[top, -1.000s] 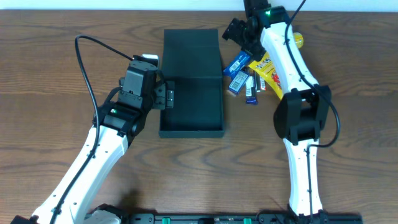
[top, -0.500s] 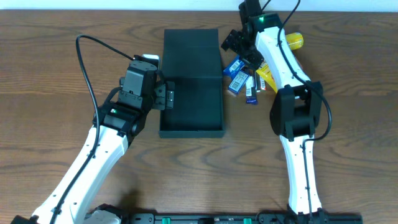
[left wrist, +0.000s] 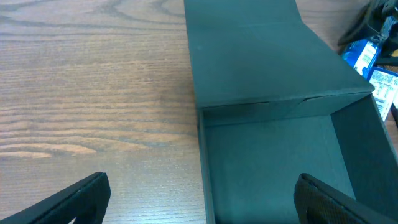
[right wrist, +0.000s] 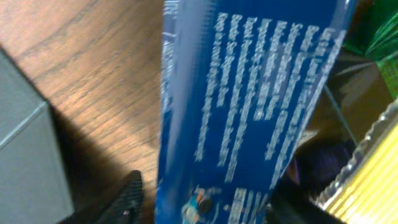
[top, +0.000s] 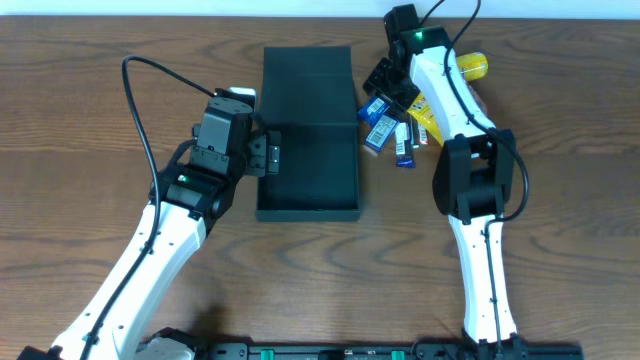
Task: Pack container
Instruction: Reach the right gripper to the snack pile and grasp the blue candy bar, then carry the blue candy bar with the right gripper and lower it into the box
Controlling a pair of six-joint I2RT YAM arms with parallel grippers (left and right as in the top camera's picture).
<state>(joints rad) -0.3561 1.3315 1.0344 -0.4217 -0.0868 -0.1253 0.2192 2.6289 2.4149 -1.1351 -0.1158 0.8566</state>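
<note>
The container (top: 308, 170) is a dark teal-black box lying open in the middle of the table, its flap lid (top: 308, 85) folded flat behind it. Nothing shows inside the container (left wrist: 267, 162). My left gripper (top: 272, 152) (left wrist: 199, 185) is open and straddles the box's left wall, holding nothing. My right gripper (top: 383, 85) (right wrist: 211, 199) is down at the snack pile, one finger on each side of a blue packet (top: 375, 105) (right wrist: 249, 93). A thin gap still shows between the left finger (right wrist: 130, 196) and the packet.
More packets lie just right of the box: blue-and-white ones (top: 384, 130) (top: 403, 146), yellow ones (top: 430, 115) and a yellow item (top: 475, 65) at the back. The left arm's cable (top: 140, 110) loops over the wood.
The right gripper has come down onto the blue packet and its jaws have narrowed around it. The left arm and the box have not moved.
</note>
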